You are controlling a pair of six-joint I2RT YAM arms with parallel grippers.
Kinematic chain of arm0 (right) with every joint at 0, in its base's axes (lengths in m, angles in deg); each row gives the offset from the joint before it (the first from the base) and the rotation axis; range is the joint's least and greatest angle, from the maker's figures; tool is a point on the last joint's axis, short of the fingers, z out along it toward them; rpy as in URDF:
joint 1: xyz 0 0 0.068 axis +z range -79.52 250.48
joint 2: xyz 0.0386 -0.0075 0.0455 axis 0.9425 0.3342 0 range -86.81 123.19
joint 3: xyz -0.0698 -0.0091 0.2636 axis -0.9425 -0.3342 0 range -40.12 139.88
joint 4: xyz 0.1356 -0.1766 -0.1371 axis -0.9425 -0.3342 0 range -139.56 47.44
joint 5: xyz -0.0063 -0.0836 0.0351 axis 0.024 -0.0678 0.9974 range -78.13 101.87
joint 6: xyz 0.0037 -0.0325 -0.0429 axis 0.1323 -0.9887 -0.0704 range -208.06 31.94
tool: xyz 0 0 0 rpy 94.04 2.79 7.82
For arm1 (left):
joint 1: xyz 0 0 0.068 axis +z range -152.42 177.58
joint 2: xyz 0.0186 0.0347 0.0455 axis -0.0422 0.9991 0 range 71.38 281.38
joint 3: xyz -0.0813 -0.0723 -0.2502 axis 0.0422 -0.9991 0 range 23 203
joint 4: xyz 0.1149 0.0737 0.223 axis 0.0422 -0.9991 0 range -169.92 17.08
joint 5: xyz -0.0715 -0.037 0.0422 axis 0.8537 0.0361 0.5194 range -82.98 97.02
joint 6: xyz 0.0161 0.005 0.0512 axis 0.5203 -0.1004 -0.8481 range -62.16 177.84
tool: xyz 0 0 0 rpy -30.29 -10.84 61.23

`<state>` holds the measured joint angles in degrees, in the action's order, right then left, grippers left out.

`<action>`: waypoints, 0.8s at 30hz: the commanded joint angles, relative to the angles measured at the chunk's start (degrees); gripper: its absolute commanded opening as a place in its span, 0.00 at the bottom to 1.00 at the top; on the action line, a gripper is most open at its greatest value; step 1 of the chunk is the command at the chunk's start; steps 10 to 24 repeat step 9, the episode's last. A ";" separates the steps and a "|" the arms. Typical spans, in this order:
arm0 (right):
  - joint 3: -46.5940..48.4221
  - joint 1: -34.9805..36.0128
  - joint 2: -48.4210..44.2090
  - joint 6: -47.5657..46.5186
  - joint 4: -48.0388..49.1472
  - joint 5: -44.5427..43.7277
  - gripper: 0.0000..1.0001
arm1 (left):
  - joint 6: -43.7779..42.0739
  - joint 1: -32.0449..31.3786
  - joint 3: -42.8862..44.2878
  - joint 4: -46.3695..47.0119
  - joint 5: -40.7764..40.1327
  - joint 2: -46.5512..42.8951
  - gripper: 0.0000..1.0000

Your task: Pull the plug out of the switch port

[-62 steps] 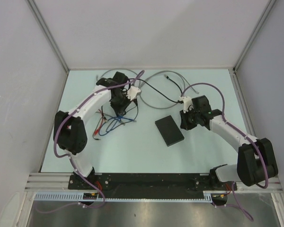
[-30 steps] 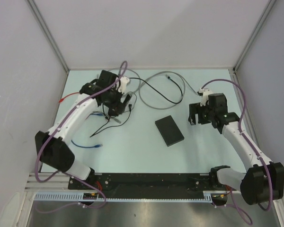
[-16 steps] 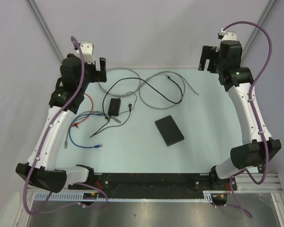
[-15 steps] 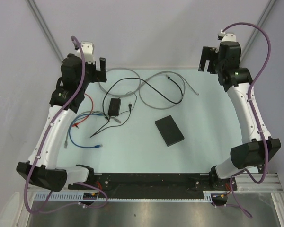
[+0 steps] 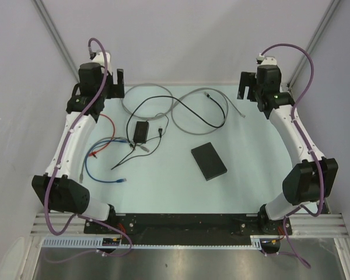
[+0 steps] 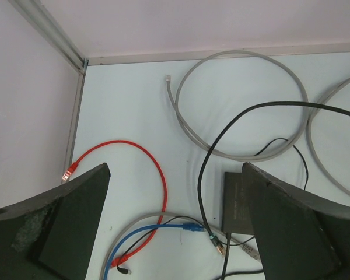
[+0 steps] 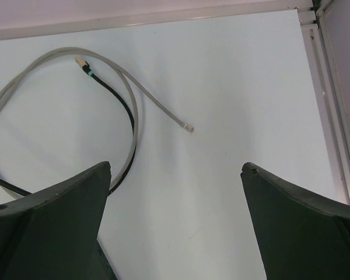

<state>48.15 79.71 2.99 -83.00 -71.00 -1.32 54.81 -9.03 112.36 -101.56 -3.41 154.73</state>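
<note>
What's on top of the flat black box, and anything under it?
The top of the flat black box is bare, and nothing lies on it or touches it. It sits flat on the table, so its underside is hidden. Its edge ports are too small to make out.

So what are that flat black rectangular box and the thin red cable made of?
The flat black rectangular box looks like matte plastic, maybe painted metal: evenly dull, no glare. The thin red cable seems a smooth, flexible plastic or rubber jacket: it lies in loose curves.
</note>
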 commanded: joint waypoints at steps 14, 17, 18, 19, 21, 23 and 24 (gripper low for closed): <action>2.08 5.00 1.17 -3.20 5.68 -1.84 1.00 | 4.78 0.11 2.66 3.33 3.32 1.11 1.00; 2.08 5.00 1.17 -3.20 5.68 -1.84 1.00 | 4.78 0.11 2.66 3.33 3.32 1.11 1.00; 2.08 5.00 1.17 -3.20 5.68 -1.84 1.00 | 4.78 0.11 2.66 3.33 3.32 1.11 1.00; 2.08 5.00 1.17 -3.20 5.68 -1.84 1.00 | 4.78 0.11 2.66 3.33 3.32 1.11 1.00; 2.08 5.00 1.17 -3.20 5.68 -1.84 1.00 | 4.78 0.11 2.66 3.33 3.32 1.11 1.00; 2.08 5.00 1.17 -3.20 5.68 -1.84 1.00 | 4.78 0.11 2.66 3.33 3.32 1.11 1.00; 2.08 5.00 1.17 -3.20 5.68 -1.84 1.00 | 4.78 0.11 2.66 3.33 3.32 1.11 1.00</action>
